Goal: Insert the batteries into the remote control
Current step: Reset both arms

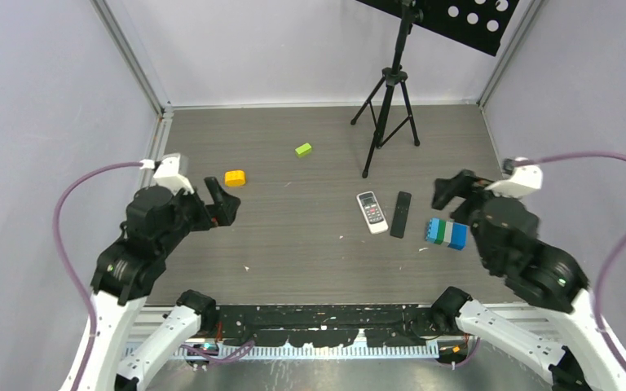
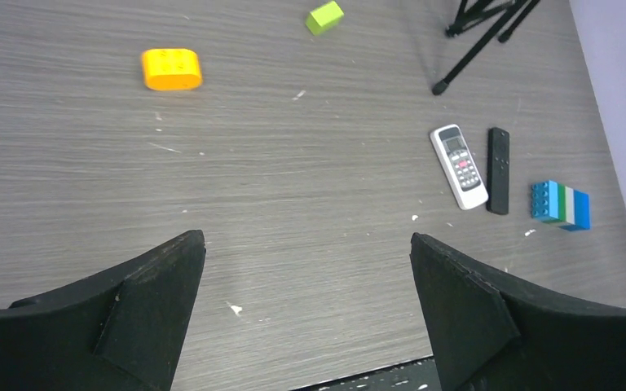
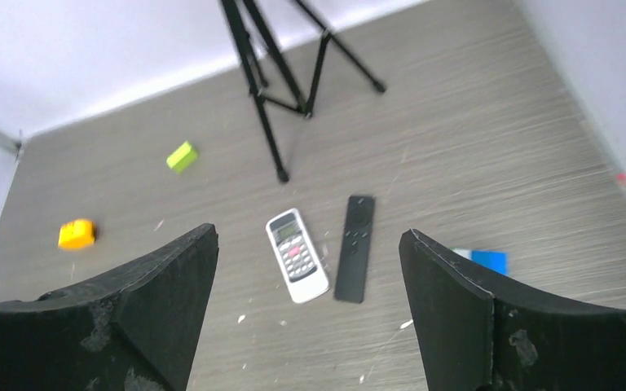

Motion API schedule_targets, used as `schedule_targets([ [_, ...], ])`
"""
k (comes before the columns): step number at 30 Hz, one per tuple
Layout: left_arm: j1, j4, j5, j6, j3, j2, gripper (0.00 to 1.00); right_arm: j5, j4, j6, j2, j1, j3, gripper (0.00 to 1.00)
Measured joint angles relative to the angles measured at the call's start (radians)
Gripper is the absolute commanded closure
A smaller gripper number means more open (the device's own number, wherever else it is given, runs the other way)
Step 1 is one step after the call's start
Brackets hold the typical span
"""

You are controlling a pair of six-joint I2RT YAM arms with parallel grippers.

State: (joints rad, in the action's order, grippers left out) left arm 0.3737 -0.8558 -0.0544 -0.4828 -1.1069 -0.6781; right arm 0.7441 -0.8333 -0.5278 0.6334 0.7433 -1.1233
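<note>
Right now both arms hang above the table [image 1: 293, 252] with nothing in their grasp. The left gripper [image 2: 306, 238] has its fingers spread wide over bare wood grain, and the right gripper [image 3: 307, 235] is just as wide, looking down at the two remotes.

The white remote [image 1: 372, 212] lies face up a little right of centre, display and buttons showing. The slim black remote [image 1: 401, 214] lies just beside it on the right, roughly parallel and not touching as far as I can tell. I cannot make out any batteries in these views. The small coloured things I do see are blocks: an orange block [image 1: 235, 177] near the left arm, a green block [image 1: 303, 149] further back, and a blue, green and white brick stack [image 1: 447, 233] near the right arm.

I judge the step in hand to be drawing the arms back from the table, and the right arm is better placed to reach for a remote. Both remotes lie flat and thin, so I would come down straight, straddle the narrow width of one body and close gently. I would keep clear of its neighbour so as not to nudge it. The battery door is probably underneath, so I expect to turn the remote over. I would also keep the wrist clear of the tripod [image 1: 387, 106] legs behind.
</note>
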Motion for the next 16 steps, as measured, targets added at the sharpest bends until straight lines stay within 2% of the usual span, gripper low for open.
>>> schedule_targets([
  [6, 0.000, -0.110, -0.087, 0.039, -0.056, 0.114, 0.00, 0.158, -0.155, 0.052, -0.093, 0.000, -0.178, 0.12],
  [16, 0.000, -0.249, -0.124, 0.051, -0.138, 0.216, 0.00, 0.292, -0.275, 0.164, -0.237, 0.000, -0.310, 0.12],
])
